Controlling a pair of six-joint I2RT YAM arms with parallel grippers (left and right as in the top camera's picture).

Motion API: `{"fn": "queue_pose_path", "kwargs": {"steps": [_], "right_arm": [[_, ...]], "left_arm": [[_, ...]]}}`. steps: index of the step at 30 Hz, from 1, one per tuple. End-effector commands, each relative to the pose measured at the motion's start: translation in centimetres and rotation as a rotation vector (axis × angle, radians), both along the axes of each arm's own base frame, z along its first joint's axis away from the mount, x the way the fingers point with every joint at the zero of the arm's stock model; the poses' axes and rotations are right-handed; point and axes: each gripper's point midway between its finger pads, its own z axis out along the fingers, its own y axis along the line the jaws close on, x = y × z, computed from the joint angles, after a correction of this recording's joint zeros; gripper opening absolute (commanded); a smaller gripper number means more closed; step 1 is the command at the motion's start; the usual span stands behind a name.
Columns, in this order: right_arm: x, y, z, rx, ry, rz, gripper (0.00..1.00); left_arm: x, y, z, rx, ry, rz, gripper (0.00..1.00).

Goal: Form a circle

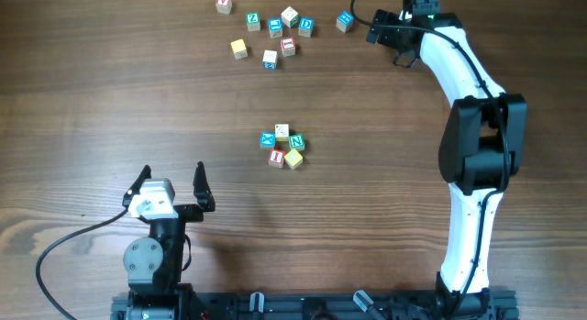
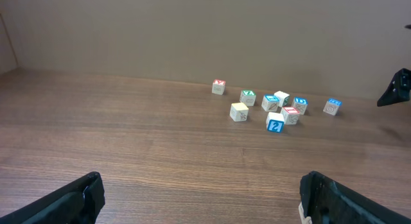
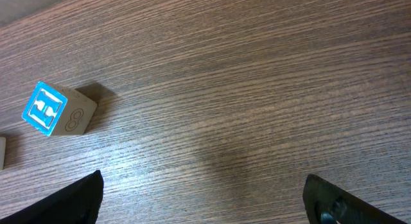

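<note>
Cubes drawn into a tight ring: the circle (image 1: 282, 146) sits near the middle of the tabletop (image 1: 110, 100). It is made of five small letter blocks packed close together, one blue-faced, one cream, one green-faced, one red-faced and one plain yellow. My left pincer (image 1: 171, 177) hangs on the near side, to the left of the ring and well apart from it, jaws spread wide and holding nothing. My right pincer (image 3: 205, 208) is out at the far right of the tabletop, jaws likewise wide apart and empty, with only bare wood between the fingers. A blue cube (image 3: 58, 110) lies near it, untouched. Other loose cubes (image 1: 275, 28) are scattered along the far side, well apart from the circle.
</note>
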Motion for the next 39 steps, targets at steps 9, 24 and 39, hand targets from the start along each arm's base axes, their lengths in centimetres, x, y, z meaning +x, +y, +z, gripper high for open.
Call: {"fn": "queue_pose_path", "kwargs": {"steps": [9,24,39], "right_arm": [[-0.1,2.8,2.1,-0.005,-0.04,0.052,1.0],[-13.6,4.1,43.1,0.118,-0.791,0.113,1.0],[-29.9,0.4,44.8,0.099,-0.675,0.115,1.0]], "left_arm": [[0.0,0.1,-0.1,0.02,-0.001,0.005,1.0],[0.0,0.1,-0.1,0.02,-0.001,0.005,1.0],[0.0,0.1,-0.1,0.02,-0.001,0.005,1.0]]}}
